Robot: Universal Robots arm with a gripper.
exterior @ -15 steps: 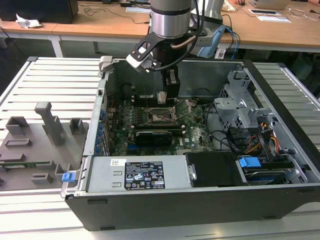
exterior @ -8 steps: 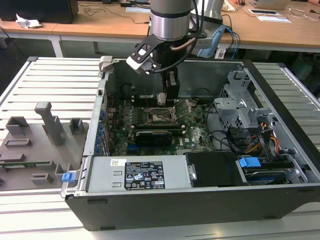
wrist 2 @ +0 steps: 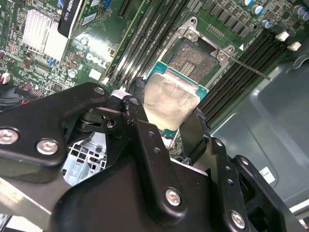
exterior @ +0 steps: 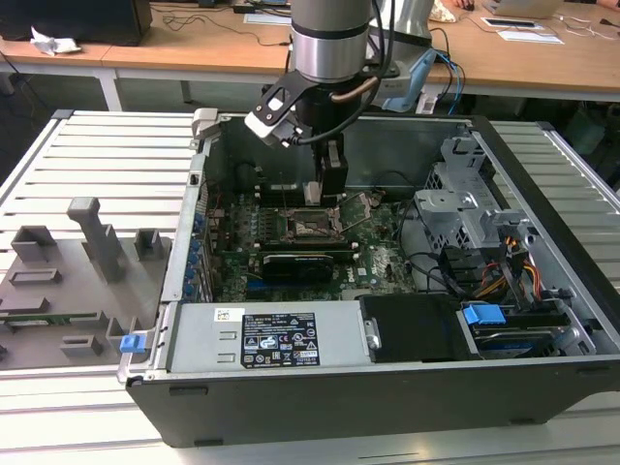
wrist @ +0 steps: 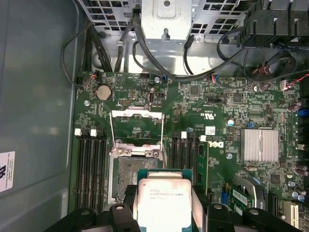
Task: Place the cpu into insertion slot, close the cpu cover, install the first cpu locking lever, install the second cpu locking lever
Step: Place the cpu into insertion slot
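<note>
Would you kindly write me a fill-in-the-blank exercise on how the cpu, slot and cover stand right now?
1. The gripper has its jaws ___ on the cpu.
2. The slot shows its bare pin grid with no chip in it: it is ___.
3. The cover is swung ___, away from the slot.
Missing words: shut; empty; open.

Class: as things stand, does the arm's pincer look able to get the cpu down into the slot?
Probably yes. The pincer holds the cpu close above the slot, whose pin grid lies bare. The cover stands swung open, and nothing sits between.
</note>
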